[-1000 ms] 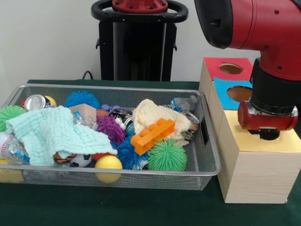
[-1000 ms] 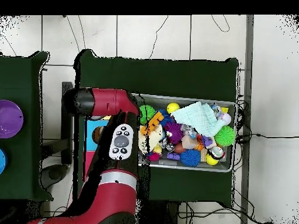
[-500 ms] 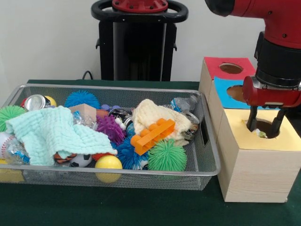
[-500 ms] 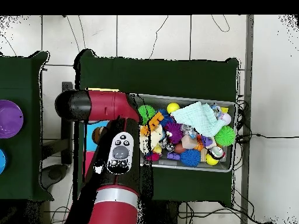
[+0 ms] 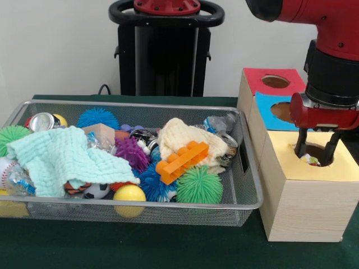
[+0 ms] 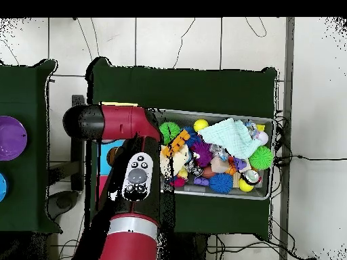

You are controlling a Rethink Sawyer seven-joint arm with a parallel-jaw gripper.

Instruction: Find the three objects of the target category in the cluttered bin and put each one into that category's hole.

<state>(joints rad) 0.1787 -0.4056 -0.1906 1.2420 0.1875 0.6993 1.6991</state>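
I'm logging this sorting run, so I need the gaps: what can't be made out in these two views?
- Front view: the item in the yellow hole is too small to identify, with the claw straddling it.
- Front view: things beneath the mint cloth are covered.
- Overhead view: the arm hides the holes and the claw.

Tool (image 5: pixel 317 150) open, tips spread inside yellow hole (image 5: pixel 314 152); small object (image 5: pixel 309 161) between tips; bin (image 5: pixel 247 185) beside box.
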